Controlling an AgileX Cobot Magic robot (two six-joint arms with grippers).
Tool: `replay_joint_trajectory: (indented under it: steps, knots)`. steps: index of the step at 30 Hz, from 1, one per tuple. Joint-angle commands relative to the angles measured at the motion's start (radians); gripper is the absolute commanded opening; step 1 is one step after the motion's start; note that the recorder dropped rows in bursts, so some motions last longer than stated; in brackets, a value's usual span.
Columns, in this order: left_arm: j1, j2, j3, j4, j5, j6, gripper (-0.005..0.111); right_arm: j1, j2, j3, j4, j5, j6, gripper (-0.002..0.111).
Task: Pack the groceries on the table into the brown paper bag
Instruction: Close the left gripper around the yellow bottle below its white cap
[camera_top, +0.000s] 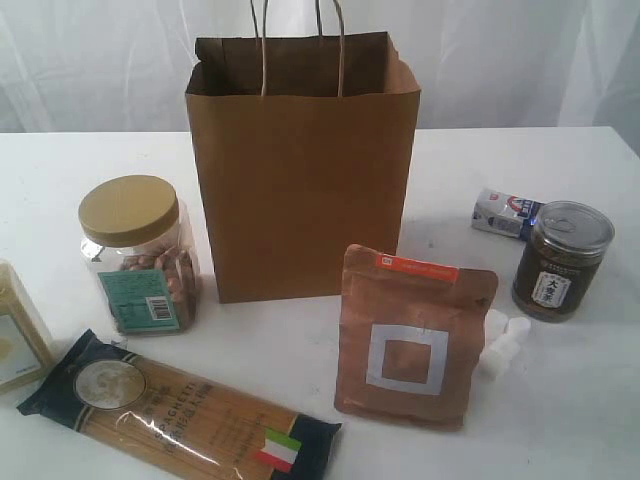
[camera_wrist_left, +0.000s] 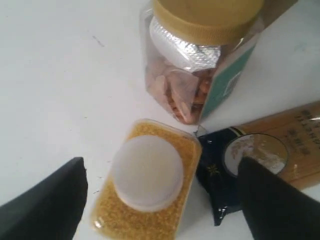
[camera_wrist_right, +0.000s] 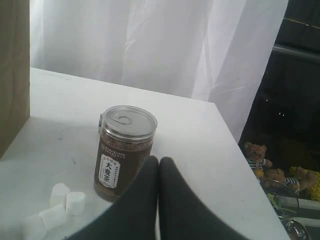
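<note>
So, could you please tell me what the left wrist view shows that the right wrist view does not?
Only the left wrist view shows the nut jar, the pale box of yellow grains, the spaghetti packet and the left fingers, spread open. Only the right wrist view shows the dark silver-lidded jar, the marshmallows and the right fingers, pressed shut. Both show the white table.

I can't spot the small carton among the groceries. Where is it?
In the exterior view the carton sits on the right of the table, just behind the dark jar and right of the bag.
</note>
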Motion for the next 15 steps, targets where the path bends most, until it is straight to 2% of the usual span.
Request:
replay_joint_trajectory:
  steps: [1, 9, 15]
  knots:
    - [-0.01, 0.028, 0.008, -0.021, -0.074, 0.0, 0.085, -0.003, 0.001, 0.001, -0.006, -0.01, 0.001, 0.0]
    - [-0.01, 0.102, 0.008, -0.08, 0.056, 0.009, 0.085, -0.003, 0.001, 0.001, -0.006, -0.01, 0.001, 0.0]
    - [-0.01, 0.126, 0.008, -0.041, 0.045, 0.012, 0.085, -0.003, 0.001, 0.001, -0.006, -0.01, 0.001, 0.0]
